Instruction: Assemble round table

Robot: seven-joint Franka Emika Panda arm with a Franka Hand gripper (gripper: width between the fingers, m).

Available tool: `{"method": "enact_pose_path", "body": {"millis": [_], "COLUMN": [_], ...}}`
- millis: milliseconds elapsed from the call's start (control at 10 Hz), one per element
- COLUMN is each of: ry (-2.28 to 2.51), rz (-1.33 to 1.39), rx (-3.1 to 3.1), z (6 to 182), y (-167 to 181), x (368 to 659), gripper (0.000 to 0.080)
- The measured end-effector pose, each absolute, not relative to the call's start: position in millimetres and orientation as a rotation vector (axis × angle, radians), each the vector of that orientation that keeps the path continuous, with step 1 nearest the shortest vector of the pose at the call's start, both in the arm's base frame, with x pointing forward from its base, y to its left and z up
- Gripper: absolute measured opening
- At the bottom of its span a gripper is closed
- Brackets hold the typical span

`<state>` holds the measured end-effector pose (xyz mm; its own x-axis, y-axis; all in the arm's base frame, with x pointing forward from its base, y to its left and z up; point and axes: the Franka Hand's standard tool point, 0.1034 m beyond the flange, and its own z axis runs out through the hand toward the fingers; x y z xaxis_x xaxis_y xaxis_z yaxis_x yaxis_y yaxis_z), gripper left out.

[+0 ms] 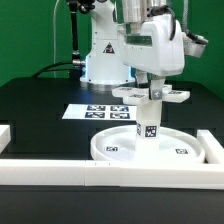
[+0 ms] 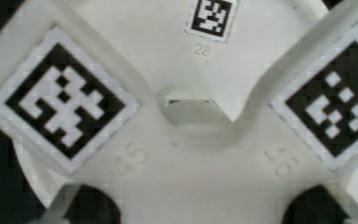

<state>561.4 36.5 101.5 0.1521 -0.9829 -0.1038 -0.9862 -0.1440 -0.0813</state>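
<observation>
The large round disc (image 1: pixel 112 149) lies flat on the black table near the front. The short marked cylinder leg (image 1: pixel 148 124) stands upright at its middle. My gripper (image 1: pixel 151 86) is shut on the cross-shaped foot piece (image 1: pixel 166 96) and holds it level right on top of the leg; I cannot tell whether they touch. In the wrist view the foot piece (image 2: pixel 194 150) fills the picture, with square markers on its arms. My gripper (image 2: pixel 202 208) grips it, and dark fingertips (image 2: pixel 91 205) show at both sides.
The marker board (image 1: pixel 92 112) lies flat behind the disc, toward the exterior view's left. Long white border rails run along the front (image 1: pixel 90 171), the left (image 1: pixel 5 135) and the right (image 1: pixel 213 148). The robot base (image 1: pixel 105 55) stands at the back.
</observation>
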Motion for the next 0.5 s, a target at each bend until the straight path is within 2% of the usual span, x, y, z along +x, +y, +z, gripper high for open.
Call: {"method": "enact_pose_path", "body": {"millis": [100,200,300,500], "ry": [1.983,1.936,1.869,1.769], "rz": [0.045,0.049,0.079,0.110], "rx": [-2.260,-2.305,-2.366,-2.439], "z": [101.5,102.0,106.0,118.1], "y": [37.5,38.0,39.5,41.1], "x": [561.4,561.0,561.8,567.5], "gripper": [0.0521,0.0521,0.0613,0.0642]}}
